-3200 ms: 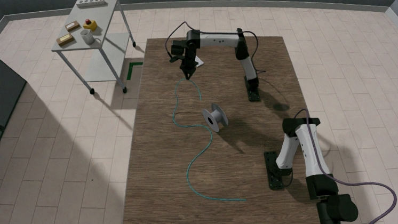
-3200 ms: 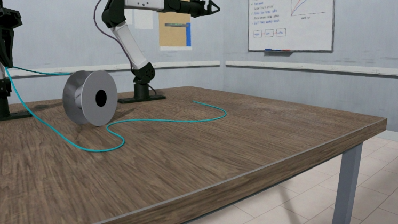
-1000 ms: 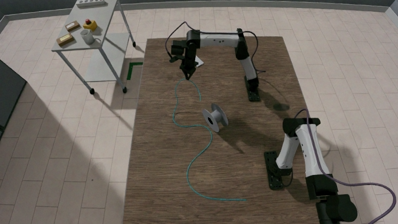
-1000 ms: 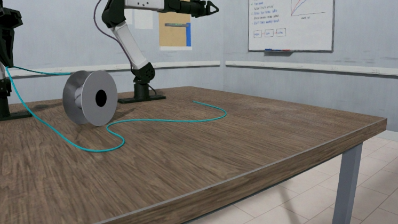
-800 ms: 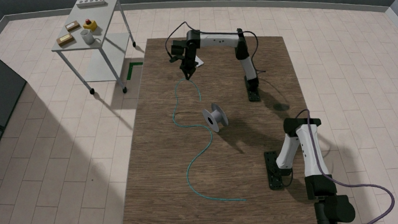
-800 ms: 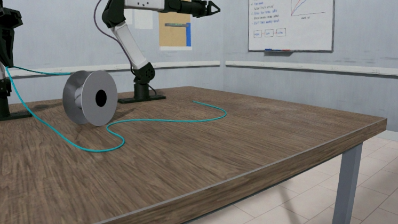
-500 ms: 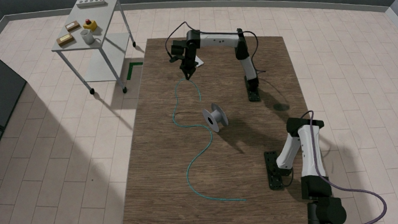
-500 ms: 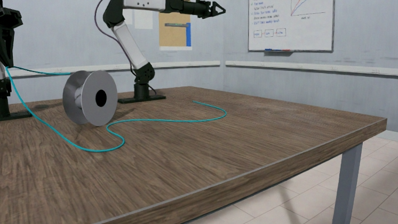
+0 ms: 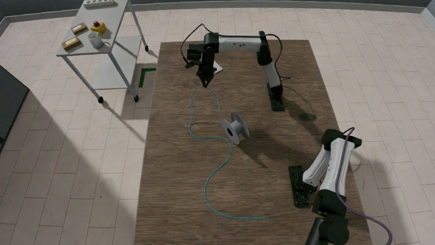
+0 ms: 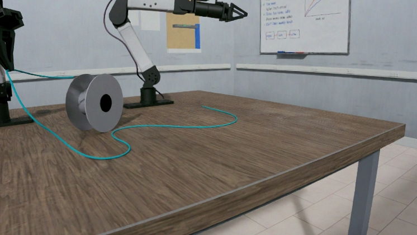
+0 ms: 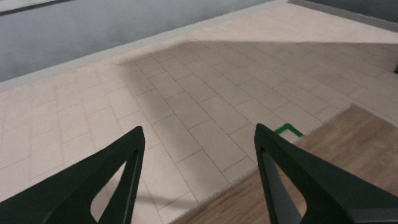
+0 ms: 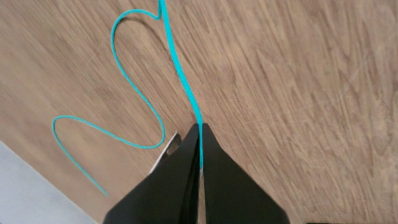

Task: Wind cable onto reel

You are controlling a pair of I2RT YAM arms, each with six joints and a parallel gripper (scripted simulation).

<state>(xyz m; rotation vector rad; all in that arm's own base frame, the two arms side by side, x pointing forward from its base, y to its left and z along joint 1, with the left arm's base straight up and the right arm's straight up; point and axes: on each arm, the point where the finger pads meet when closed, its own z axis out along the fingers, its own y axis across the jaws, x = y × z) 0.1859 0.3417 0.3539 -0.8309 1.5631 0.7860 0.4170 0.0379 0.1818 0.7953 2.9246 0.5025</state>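
The grey reel (image 9: 237, 127) (image 10: 94, 102) stands on its flange rims on the table, with no cable around its hub. The teal cable (image 9: 243, 218) (image 10: 175, 126) (image 12: 180, 71) lies in bends on the table, one bend beside the reel. My right gripper (image 9: 205, 86) (image 10: 10, 70) (image 12: 201, 131) is shut on the cable near one end and holds it above the table. A short tail runs from its tips; in the exterior view its end is hidden behind the reel. My left gripper (image 10: 246, 14) (image 11: 199, 132) is open and empty, high up and far from the reel, outside the top view.
The wooden table (image 9: 170, 170) (image 10: 233, 151) carries both arm bases (image 9: 277, 105) (image 9: 300, 191). A small white item (image 9: 217, 67) lies behind the right gripper. A side trolley (image 9: 100, 18) with a mug stands off the table's far left corner in the top view.
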